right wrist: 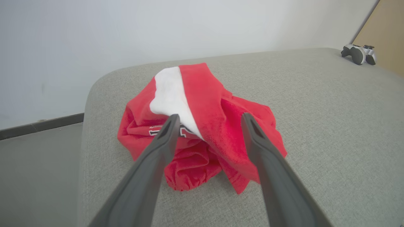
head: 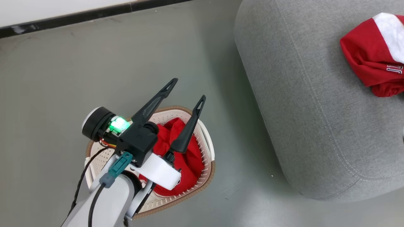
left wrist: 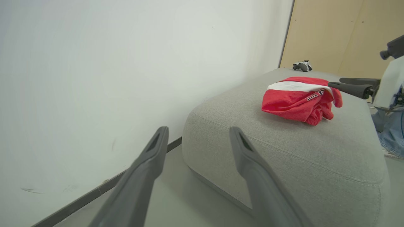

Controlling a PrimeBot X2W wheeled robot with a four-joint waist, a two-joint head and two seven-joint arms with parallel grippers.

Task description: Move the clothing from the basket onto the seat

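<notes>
left gripper [head: 187, 90]: i see it wide, empty, over the basket [head: 208, 148]
right gripper [right wrist: 210, 117]: wide, empty, near red garment [right wrist: 202, 94] on sofa [right wrist: 315, 110]

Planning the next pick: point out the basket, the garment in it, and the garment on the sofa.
basket [head: 204, 143]: head view, perforated right wall.
garment in basket [head: 191, 164]: head view, red fabric near the right wall.
garment on sofa [right wrist: 205, 94]: right wrist view, red fold beside the white stripe.
</notes>
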